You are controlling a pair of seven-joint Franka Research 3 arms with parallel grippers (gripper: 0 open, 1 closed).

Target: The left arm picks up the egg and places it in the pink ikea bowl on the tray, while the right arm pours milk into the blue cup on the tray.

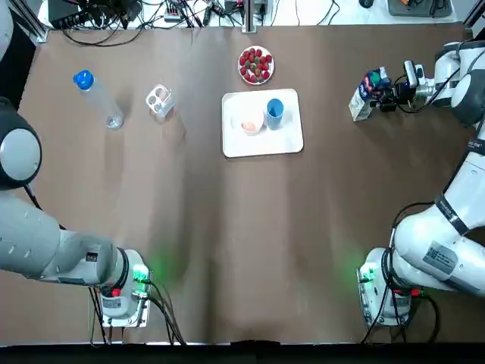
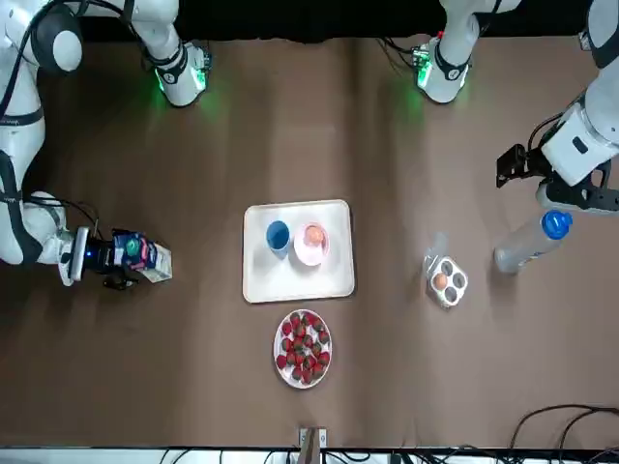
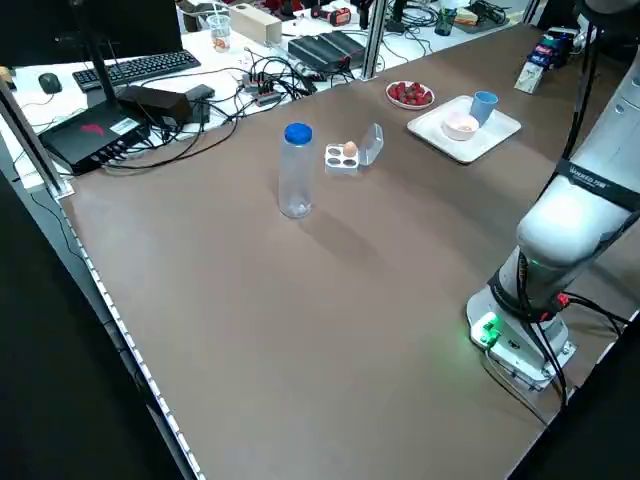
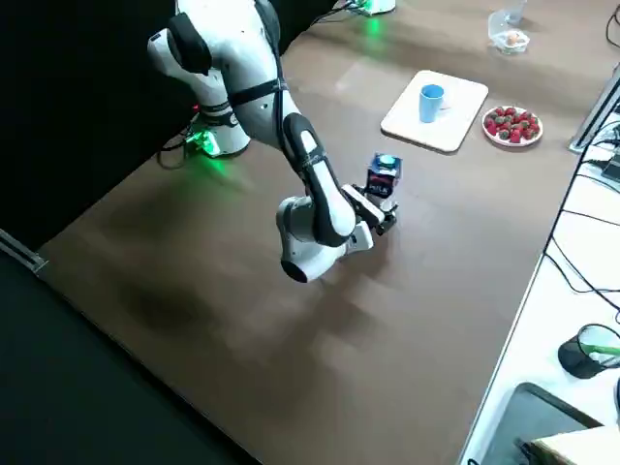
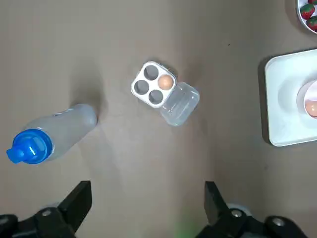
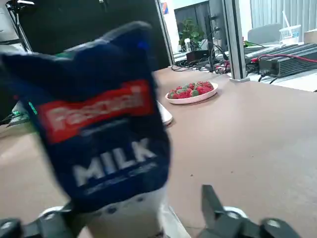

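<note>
1. At the left, our left gripper (image 5: 146,213) hangs high, fingers spread and empty, looking down on the egg box (image 5: 153,85).
2. At the centre, an egg (image 1: 250,125) already lies in the pink bowl (image 1: 260,117) on the tray (image 1: 288,141).
3. At the right, our right gripper (image 6: 131,218) brackets the milk carton (image 6: 104,134), fingers spread. The carton stands upright, long axis vertical, which suits a side grasp.

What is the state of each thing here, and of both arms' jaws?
milk carton: upright on the table.
right jaws: open, around the milk carton.
left jaws: open, empty, above the table.
pink bowl: on the tray, holds an egg.
blue cup: upright on the tray.
egg carton: lid open, a second egg inside.
bottle: upright, cap on.
plate: filled with strawberries.
</note>
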